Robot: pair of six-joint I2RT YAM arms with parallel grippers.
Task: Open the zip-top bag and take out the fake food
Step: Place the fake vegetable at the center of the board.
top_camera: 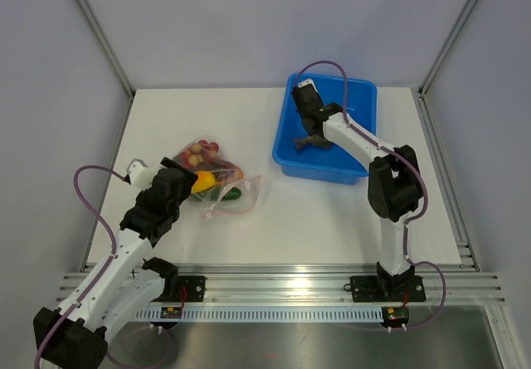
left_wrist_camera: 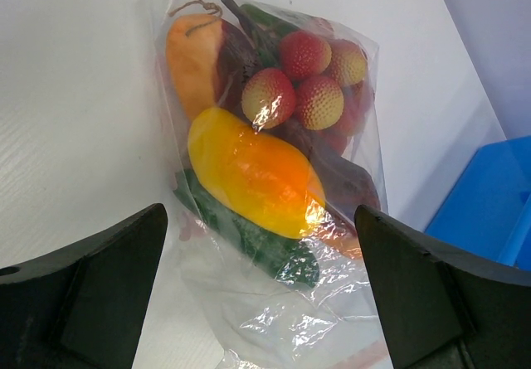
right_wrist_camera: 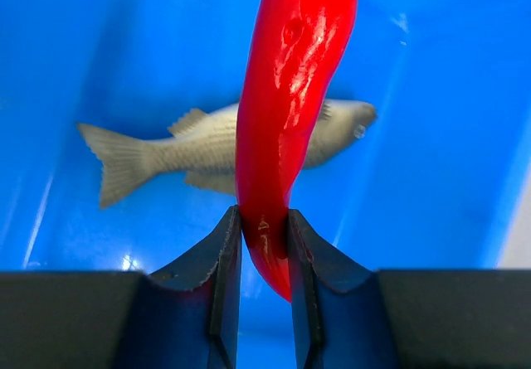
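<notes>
Right fingers [right_wrist_camera: 220, 261] pinch red pepper [right_wrist_camera: 294, 95] above tub [right_wrist_camera: 431, 178]; left fingers [left_wrist_camera: 91, 286] gape over bag [left_wrist_camera: 274, 319].

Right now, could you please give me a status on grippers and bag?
Left gripper open at the zip-top bag, fake food inside. Right gripper shut on red pepper over blue tub, grey fish in it. Nothing blocking.

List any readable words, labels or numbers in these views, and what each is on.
No text can be read in any view.
Left base tag and right base tag: too small to read.
Zip-top bag, blue tub, red pepper, fish: no print visible.
</notes>
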